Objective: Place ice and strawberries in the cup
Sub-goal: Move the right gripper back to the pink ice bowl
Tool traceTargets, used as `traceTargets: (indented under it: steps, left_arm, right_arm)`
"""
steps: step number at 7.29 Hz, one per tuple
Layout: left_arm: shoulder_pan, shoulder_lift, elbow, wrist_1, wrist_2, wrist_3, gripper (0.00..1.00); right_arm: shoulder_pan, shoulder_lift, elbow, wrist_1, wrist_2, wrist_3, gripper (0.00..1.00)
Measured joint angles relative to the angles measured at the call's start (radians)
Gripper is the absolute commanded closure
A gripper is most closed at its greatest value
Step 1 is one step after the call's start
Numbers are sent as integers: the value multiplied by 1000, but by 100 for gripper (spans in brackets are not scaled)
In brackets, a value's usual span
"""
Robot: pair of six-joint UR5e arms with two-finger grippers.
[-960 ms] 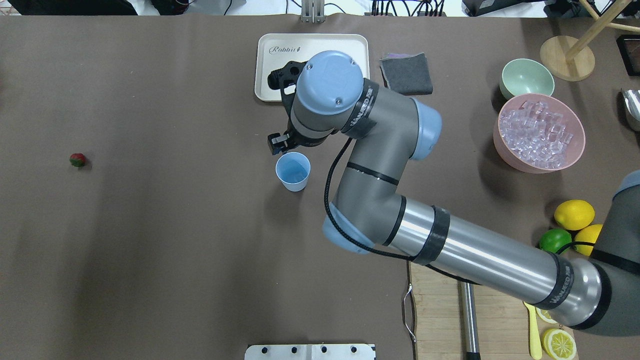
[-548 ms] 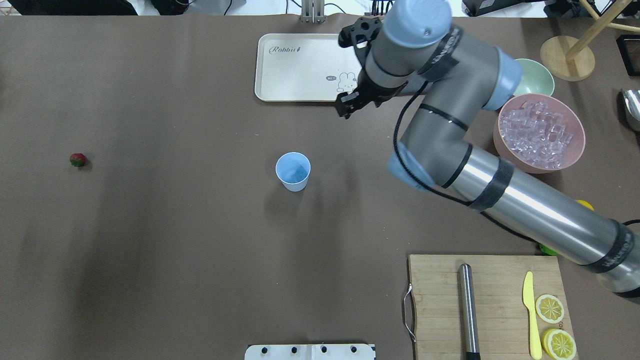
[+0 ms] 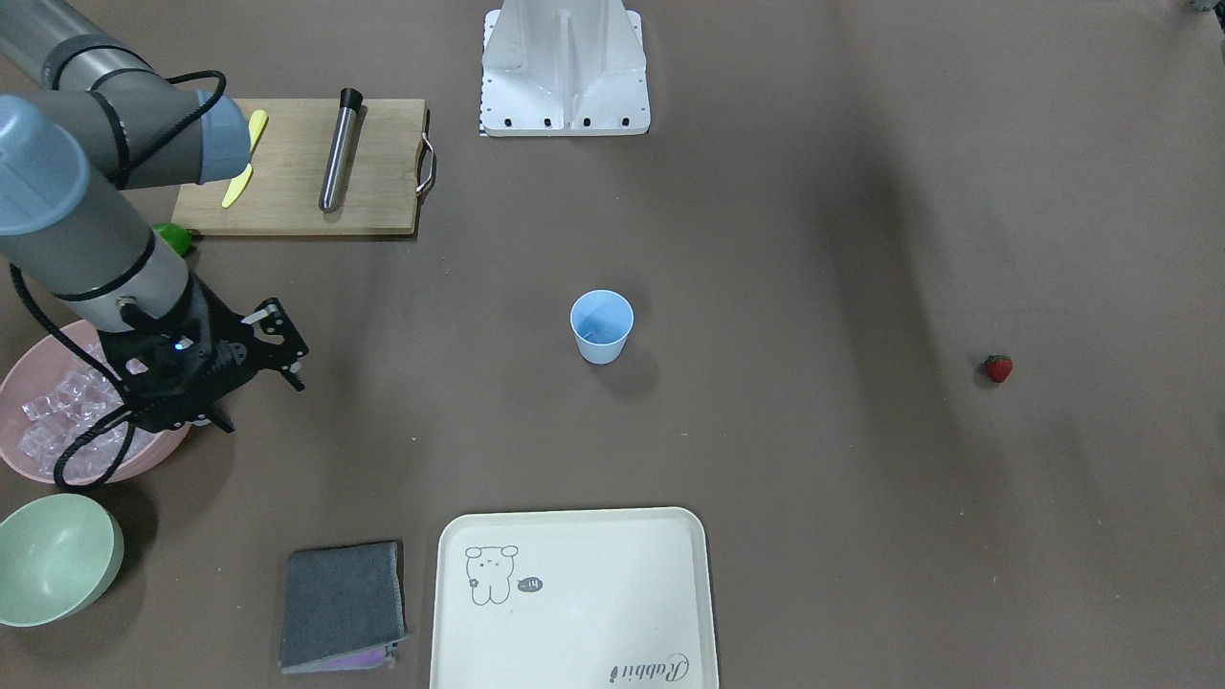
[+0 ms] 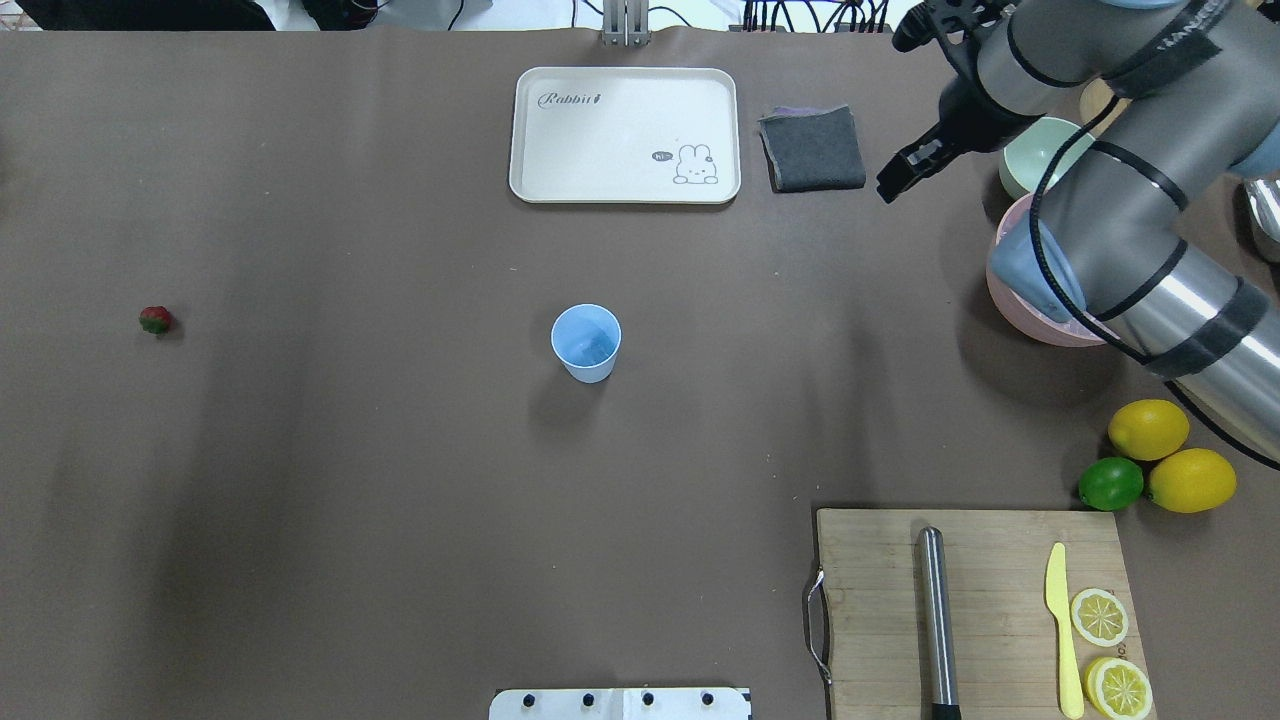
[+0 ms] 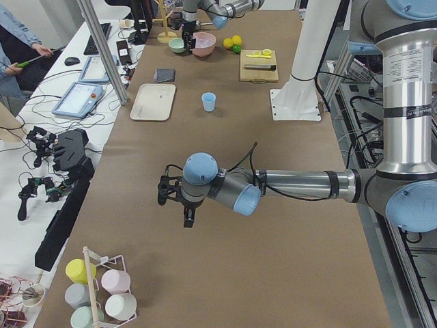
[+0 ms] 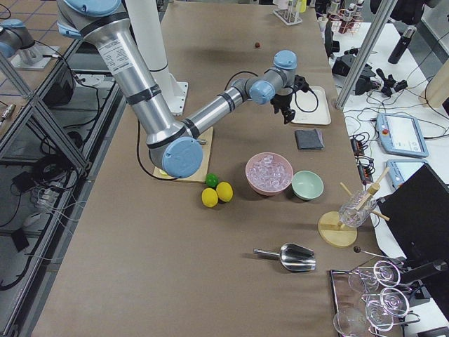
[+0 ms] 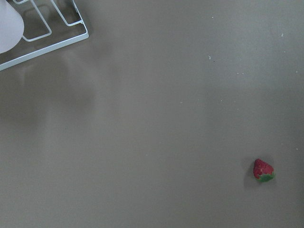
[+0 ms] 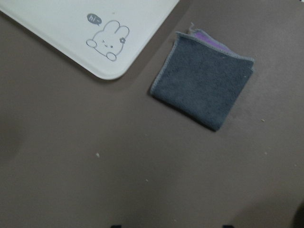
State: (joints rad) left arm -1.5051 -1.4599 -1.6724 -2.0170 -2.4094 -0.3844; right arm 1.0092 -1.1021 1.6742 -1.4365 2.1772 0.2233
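The light blue cup [image 4: 586, 342] stands upright mid-table, well clear of both arms. One small red strawberry [image 4: 155, 320] lies alone far to the left; it also shows low and right in the left wrist view [image 7: 262, 170]. The ice [image 3: 57, 411] fills a pink bowl [image 3: 24, 459] at the table's right end. My right gripper [image 3: 263, 397] hovers open and empty beside that bowl, near the grey cloth [image 4: 812, 148]. My left gripper [image 5: 171, 198] shows only in the exterior left view, above bare table, and I cannot tell its state.
A cream tray [image 4: 625, 135] lies at the far side. A pale green bowl [image 3: 53, 560] sits by the pink bowl. Lemons and a lime [image 4: 1148, 428], a cutting board [image 4: 980, 560] with a knife, a metal rod and lemon halves occupy the near right. A wire cup rack [image 7: 42, 33] stands at the far left.
My right arm has swung away from above the cup, past the tray, over to the cloth and bowls at the right. Cup and strawberry have not moved.
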Motion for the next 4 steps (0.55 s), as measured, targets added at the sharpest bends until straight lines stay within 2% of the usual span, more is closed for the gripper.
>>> traceTargets:
  steps: [2,4]
  left_arm:
    - [3,0,2,0,4,0,2]
    - [3,1,2,0,5,1,2]
  right_arm:
    - [68,-113,36,7,49,-189,23]
    - [96,-200,37,48,60,-315,22]
